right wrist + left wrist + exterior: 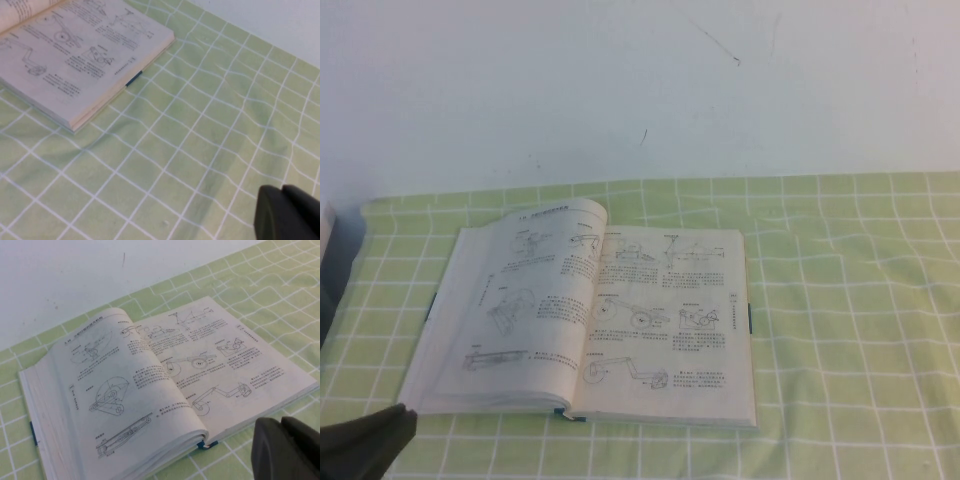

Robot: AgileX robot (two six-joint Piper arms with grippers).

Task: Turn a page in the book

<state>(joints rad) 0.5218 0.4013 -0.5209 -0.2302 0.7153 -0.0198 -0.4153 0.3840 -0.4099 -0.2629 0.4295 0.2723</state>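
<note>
Across the green-and-white checked cloth that covers the surface, the book lies open and flat, spine running away from the robot, so both spreads face up and any leaf can be swept over. Its left stack bulges near the gutter while the right stack lies lower and flatter; that hump is probably just the binding pushing the paper up. A dark teal cover edge peeks out at the foot of the spine and along the right side.

No large black gear drawing shows on either spread; both carry small linkage and wheel diagrams with text. So the page to turn is, by my reading, the top right-hand leaf, lying flat with its outer edge free toward the right arm.

Neither arm touches the book. The left hand sits near the book's near edge, close to the left corner, its dark fingers pressed together with only a thin seam between them. The right hand hovers over bare cloth well apart from the book's right corner, fully closed and holding nothing. The turn itself looks not yet begun.
</note>
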